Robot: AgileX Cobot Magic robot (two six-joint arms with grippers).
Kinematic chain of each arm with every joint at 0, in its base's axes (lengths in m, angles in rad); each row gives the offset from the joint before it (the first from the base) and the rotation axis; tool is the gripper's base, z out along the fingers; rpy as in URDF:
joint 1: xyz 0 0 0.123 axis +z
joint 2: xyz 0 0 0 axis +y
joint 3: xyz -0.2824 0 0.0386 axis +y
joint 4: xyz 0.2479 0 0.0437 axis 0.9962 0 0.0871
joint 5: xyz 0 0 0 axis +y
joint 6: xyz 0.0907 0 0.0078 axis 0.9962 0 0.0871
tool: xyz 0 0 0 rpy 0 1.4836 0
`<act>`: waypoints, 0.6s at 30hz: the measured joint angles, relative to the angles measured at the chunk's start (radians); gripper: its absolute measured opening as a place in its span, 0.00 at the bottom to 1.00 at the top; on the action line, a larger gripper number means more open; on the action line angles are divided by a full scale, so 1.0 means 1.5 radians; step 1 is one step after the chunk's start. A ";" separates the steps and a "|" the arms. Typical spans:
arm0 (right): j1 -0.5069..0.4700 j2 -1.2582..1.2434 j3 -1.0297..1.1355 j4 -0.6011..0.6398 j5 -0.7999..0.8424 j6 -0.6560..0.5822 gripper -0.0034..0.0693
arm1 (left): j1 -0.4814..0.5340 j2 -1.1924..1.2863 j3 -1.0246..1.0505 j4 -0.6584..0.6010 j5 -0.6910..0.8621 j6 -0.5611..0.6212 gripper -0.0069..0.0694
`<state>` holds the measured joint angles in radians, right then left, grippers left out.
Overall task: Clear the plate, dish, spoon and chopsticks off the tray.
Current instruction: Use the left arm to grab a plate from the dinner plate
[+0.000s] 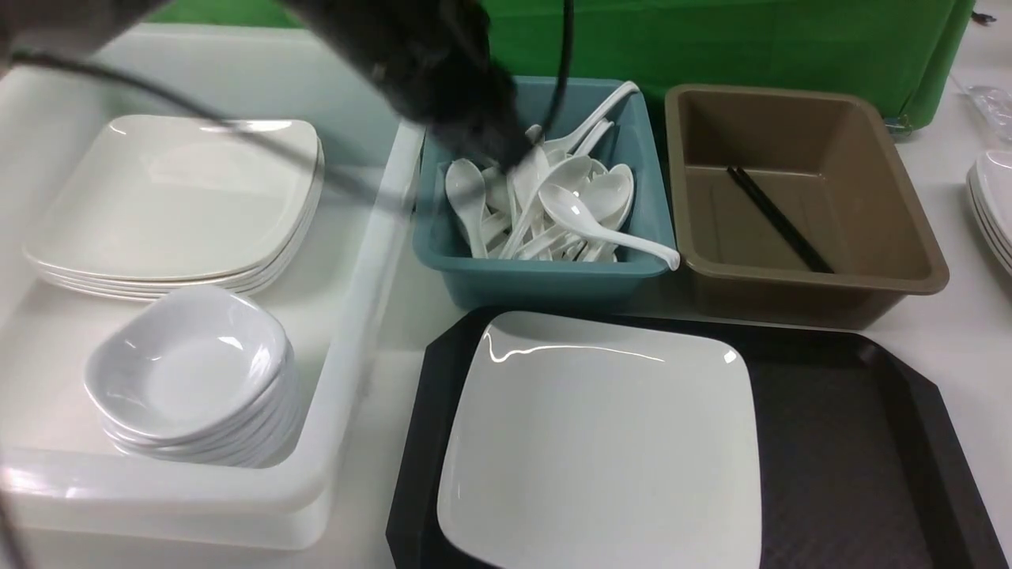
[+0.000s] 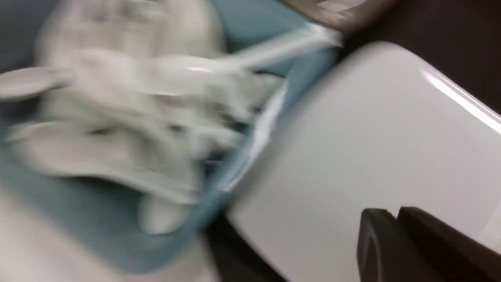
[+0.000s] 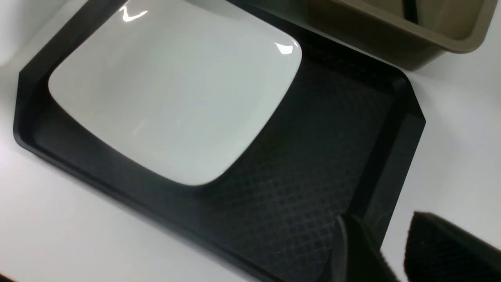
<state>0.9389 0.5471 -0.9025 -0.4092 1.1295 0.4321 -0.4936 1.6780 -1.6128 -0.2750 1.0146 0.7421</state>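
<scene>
The large white plate (image 1: 601, 442) (image 3: 176, 90) lies on the left half of the black tray (image 1: 854, 442) (image 3: 313, 156), and nothing else is on the tray. The black chopsticks (image 1: 779, 220) lie in the brown tub (image 1: 806, 292). Several white spoons (image 1: 569, 205) fill the teal tub (image 1: 545, 276). My left gripper (image 1: 518, 158) (image 2: 395, 211) hangs blurred over those spoons, shut with nothing between its fingers. The right gripper (image 3: 382, 217) is open and empty above the tray's right rim. Small dishes (image 1: 190, 371) sit stacked in the white bin.
The white bin (image 1: 348, 332) at left also holds a stack of large square plates (image 1: 174, 205). More white plates (image 1: 992, 205) sit at the far right edge. The teal and brown tubs stand just behind the tray. A green cloth hangs at the back.
</scene>
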 joint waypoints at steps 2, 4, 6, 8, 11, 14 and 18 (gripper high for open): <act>0.000 0.000 0.000 0.000 0.000 0.000 0.37 | -0.026 -0.054 0.099 -0.039 -0.019 0.078 0.11; 0.000 0.000 0.000 0.000 0.000 0.000 0.37 | -0.048 -0.081 0.164 -0.046 -0.044 0.112 0.11; 0.000 0.000 0.000 0.000 0.000 -0.001 0.37 | -0.078 -0.113 0.264 -0.038 -0.079 0.158 0.12; 0.000 0.000 0.000 0.000 0.000 -0.003 0.37 | -0.101 -0.125 0.334 -0.021 -0.102 0.184 0.16; 0.000 0.000 0.000 0.000 -0.001 -0.013 0.37 | -0.149 -0.128 0.451 0.016 -0.154 0.228 0.29; 0.000 0.000 0.000 0.000 -0.011 -0.020 0.37 | -0.173 -0.128 0.504 0.051 -0.234 0.246 0.46; 0.000 0.000 0.000 -0.001 -0.017 -0.023 0.37 | -0.177 -0.125 0.535 0.106 -0.334 0.271 0.68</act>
<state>0.9389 0.5471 -0.9025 -0.4102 1.1034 0.3970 -0.7589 1.4908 -0.8110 -0.1164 0.5144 1.1483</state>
